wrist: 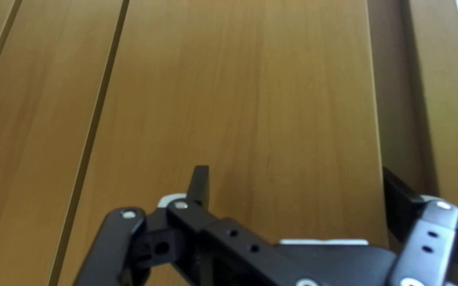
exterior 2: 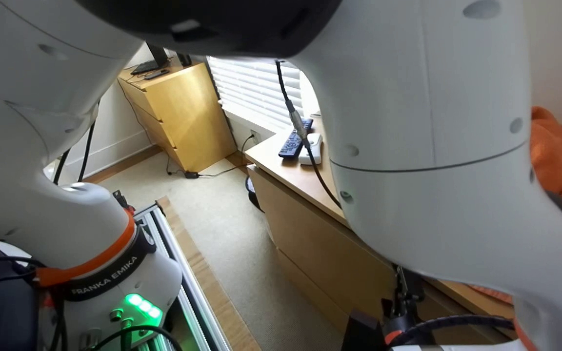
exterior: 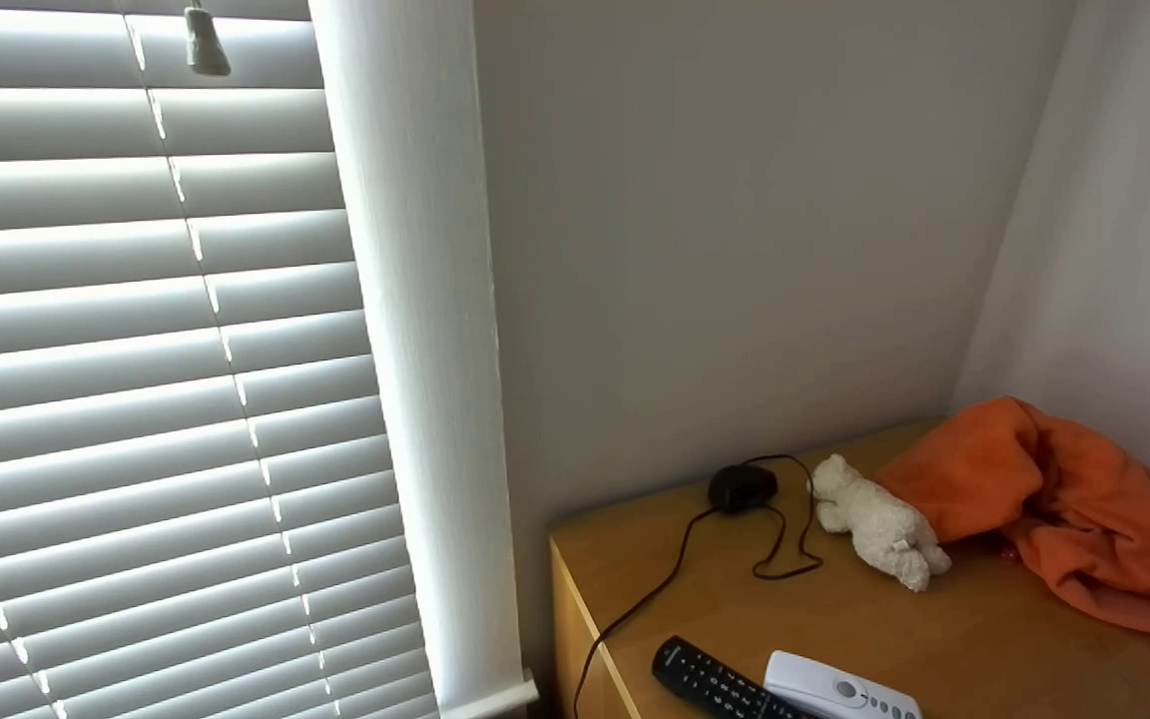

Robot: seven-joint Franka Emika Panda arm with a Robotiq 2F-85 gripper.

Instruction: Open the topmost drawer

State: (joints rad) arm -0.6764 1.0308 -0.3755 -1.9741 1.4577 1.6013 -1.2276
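Observation:
The topmost drawer's plain wooden front (wrist: 276,99) fills the middle of the wrist view, with no handle showing. A shaded gap separates its upper edge from the dresser's top board (wrist: 447,119). My gripper (wrist: 294,172) is open and spans the front. Its left finger is over the outer face; its right finger is in the gap by the upper edge, its tip partly hidden. Contact cannot be told. In an exterior view the drawer front (exterior 2: 320,229) shows below the dresser top, and my gripper (exterior 2: 400,302) is beside it, largely hidden by the arm.
The dresser top (exterior: 735,599) bears a black remote (exterior: 705,679), a white remote (exterior: 840,689), a white plush toy (exterior: 879,524), an orange cloth (exterior: 1084,499) and a black adapter (exterior: 743,487) with a cord. Lower drawers (wrist: 54,99) lie left in the wrist view. Another dresser (exterior 2: 188,117) stands farther off.

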